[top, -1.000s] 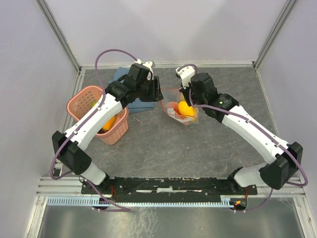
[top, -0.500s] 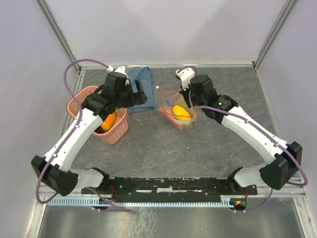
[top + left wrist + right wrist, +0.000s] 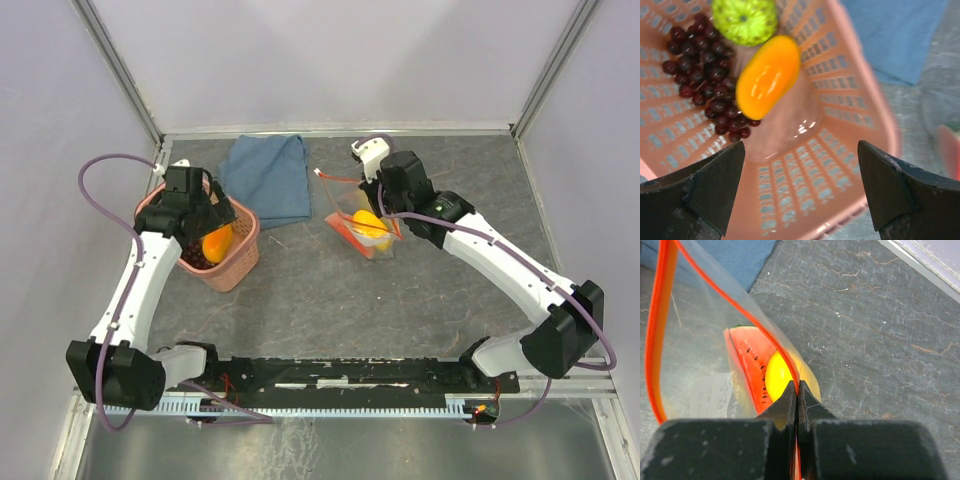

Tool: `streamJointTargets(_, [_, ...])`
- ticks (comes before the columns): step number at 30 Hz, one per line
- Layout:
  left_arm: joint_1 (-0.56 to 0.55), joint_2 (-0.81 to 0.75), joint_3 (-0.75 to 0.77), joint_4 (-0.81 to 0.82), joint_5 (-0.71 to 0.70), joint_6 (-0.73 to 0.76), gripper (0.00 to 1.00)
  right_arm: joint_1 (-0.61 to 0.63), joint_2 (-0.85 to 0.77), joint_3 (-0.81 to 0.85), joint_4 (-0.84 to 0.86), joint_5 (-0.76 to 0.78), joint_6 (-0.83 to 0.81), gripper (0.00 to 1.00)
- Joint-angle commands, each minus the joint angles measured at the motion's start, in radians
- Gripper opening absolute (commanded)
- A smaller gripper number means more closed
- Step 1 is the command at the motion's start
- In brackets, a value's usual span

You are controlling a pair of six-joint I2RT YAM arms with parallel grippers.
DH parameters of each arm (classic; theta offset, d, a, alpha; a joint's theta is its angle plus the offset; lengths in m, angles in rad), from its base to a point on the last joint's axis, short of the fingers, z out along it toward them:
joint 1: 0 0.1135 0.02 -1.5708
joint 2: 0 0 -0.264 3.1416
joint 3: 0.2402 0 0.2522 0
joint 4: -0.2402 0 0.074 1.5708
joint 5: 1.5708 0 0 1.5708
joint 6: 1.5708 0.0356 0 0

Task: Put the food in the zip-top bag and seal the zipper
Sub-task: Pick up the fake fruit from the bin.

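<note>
Grey stone-patterned surface (image 3: 330, 300), walled enclosure.
1. Blue cloth (image 3: 268, 180): folded, far side, between basket and bag.
2. Pink basket (image 3: 232, 268): left; holds grape bunch (image 3: 700, 70), orange fruit (image 3: 767, 75), yellow-green bumpy ball (image 3: 745, 20).
3. Zip-top bag (image 3: 700, 340): centre-right, mouth lifted; holds yellow round fruit (image 3: 777, 375) and red slice (image 3: 747, 365).
4. Left tool (image 3: 800, 170): over basket, jaws spread wide, holding nothing.
5. Right tool (image 3: 796, 390): pinched tight on bag's mouth edge.
6. Zipper (image 3: 660, 315): orange-red strip, unsealed.
</note>
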Motion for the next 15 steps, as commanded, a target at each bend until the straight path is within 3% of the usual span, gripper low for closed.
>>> streamJointTargets(1, [0.081,0.011,-0.080,0.078,0.043,0.081,1.00,-0.003,-0.001,-0.019,0.084,-0.012,0.014,0.02])
streamJointTargets(8, [0.192,0.058,-0.195,0.247,0.186,0.096,0.99,-0.003,-0.012,-0.032,0.100,-0.023,0.014,0.02])
streamJointTargets(11, [0.232,0.117,-0.198,0.278,0.261,0.111,0.93,-0.004,-0.013,-0.037,0.105,-0.022,0.010,0.02])
streamJointTargets(15, [0.262,0.172,-0.201,0.304,0.261,0.121,0.93,-0.004,-0.015,-0.041,0.107,-0.009,0.002,0.02])
